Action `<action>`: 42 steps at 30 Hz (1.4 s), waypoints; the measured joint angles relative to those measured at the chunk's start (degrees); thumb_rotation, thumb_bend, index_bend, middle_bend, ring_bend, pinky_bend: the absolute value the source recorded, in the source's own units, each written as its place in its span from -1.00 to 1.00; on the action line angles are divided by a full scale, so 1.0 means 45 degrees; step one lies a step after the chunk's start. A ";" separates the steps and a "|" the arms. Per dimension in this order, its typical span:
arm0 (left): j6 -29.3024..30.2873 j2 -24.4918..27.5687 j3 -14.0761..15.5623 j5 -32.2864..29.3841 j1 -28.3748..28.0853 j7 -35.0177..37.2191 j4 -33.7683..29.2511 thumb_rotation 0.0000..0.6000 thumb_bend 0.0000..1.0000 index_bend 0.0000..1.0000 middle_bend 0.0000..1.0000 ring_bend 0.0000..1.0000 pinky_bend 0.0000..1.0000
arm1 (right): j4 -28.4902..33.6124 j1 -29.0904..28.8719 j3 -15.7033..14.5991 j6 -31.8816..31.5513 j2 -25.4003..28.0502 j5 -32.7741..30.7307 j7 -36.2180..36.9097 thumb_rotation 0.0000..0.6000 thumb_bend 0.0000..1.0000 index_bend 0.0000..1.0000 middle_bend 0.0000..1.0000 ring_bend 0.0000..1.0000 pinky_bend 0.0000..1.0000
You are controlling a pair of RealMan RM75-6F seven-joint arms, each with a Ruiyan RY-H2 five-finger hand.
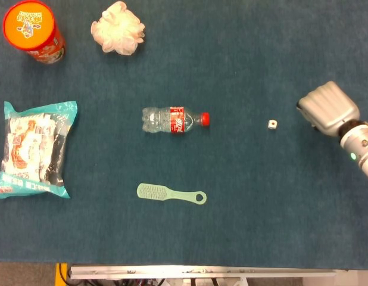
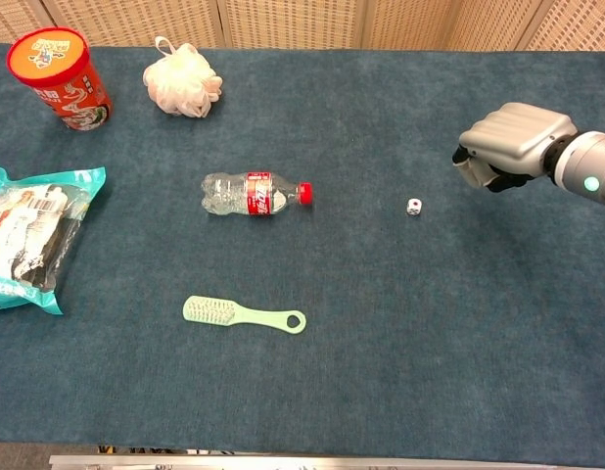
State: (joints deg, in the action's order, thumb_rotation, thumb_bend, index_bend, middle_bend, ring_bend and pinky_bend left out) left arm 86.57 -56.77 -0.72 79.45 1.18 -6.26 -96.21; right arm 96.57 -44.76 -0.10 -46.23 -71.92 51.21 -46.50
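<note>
Fingers curled under, our right hand (image 2: 506,147) hangs above the cloth with nothing in it; we see only its grey back in the head view (image 1: 328,109), and the chest view shows the dark fingertips tucked below the palm. Our left hand is not in either view.

Nearest to the hand, just to its left and a little toward us, sits the die (image 2: 414,207), alone on the blue table (image 2: 459,333) and clear of everything else. We judge it light, hard and rigid, with smooth faces that could slip or roll off a fingertip. It is so small that a whole-hand grasp would miss it; a pinch on two opposite faces, from above, looks the best hold.

Further left lies the bottle (image 2: 254,193) on its side, red cap pointing toward the hand; it looks clear and nearly empty, though we cannot tell for sure. Below it lies the brush (image 2: 244,314). Far left, the snack bag (image 2: 33,235) is sealed with printed packets showing inside, and the orange can (image 2: 60,65) stands upright, lid on, contents hidden. Beside the can rests the white pouf (image 2: 182,77).
</note>
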 measured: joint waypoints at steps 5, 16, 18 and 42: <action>0.0107 0.0111 0.0048 0.0197 0.0090 0.0326 0.0116 1.00 -0.31 -0.13 -0.22 -0.57 -0.31 | -0.0378 -0.0309 -0.0195 -0.0034 -0.0471 -0.0411 -0.0178 1.00 1.00 0.16 0.91 0.75 0.94; 0.0410 0.0375 0.0019 0.0194 0.0369 0.0735 0.0039 1.00 -0.31 -0.11 -0.22 -0.57 -0.31 | -0.1009 -0.0847 -0.0560 0.0024 -0.1206 -0.0975 -0.0274 1.00 1.00 0.16 0.91 0.76 0.94; 0.0336 0.0425 0.0047 0.0185 0.0372 0.0739 -0.0011 1.00 -0.31 -0.10 -0.22 -0.57 -0.31 | -0.1052 -0.0917 -0.0603 0.0015 -0.1278 -0.1014 -0.0269 1.00 1.00 0.16 0.91 0.75 0.94; 0.0291 0.0706 0.0044 -0.0179 0.0568 0.0206 -0.0468 1.00 -0.31 -0.06 -0.22 -0.56 -0.31 | -0.1626 -0.1390 -0.0998 -0.0070 -0.2012 -0.1272 0.0139 1.00 1.00 0.16 0.91 0.75 0.94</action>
State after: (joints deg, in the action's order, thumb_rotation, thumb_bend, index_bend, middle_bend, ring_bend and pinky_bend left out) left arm 87.88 -53.59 -0.53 78.65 3.73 -5.33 -98.31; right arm 89.25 -51.02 -4.59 -46.55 -80.97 45.48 -45.87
